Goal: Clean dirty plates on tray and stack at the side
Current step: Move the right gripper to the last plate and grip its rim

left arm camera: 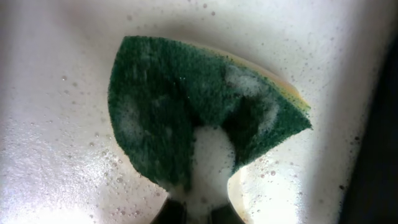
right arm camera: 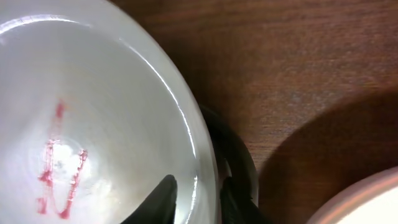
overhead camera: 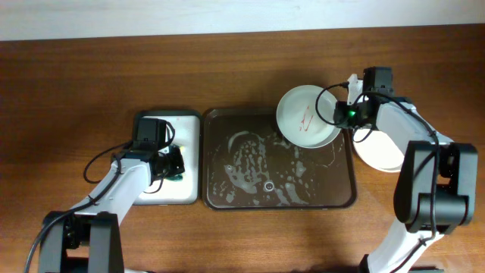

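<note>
At the left of the overhead view, the left gripper (overhead camera: 174,162) is hanging low over the small white tray (overhead camera: 187,127), which is lying just beside the left edge of the brown tray (overhead camera: 227,199). Its jaws are pinching nearly together on a green sponge (left arm camera: 186,99), which is folding around them, wet with white foam, above the bubble-flecked white surface. In the middle of the frame, the brown tray is sitting on the wooden table (overhead camera: 76,83), its dark floor streaked with whitish foam. At its upper right corner, a white plate (overhead camera: 303,114) with a thin red smear at its centre is overlapping the tray's rim. The right gripper (overhead camera: 345,114) is clamping that plate's right edge. In the right wrist view, one of its fingers (right arm camera: 163,198) is lying inside the dish and the other outside the rim. At the far right, a second white plate (overhead camera: 377,155) is resting on the table beside the tray, partly under the right arm.
</note>
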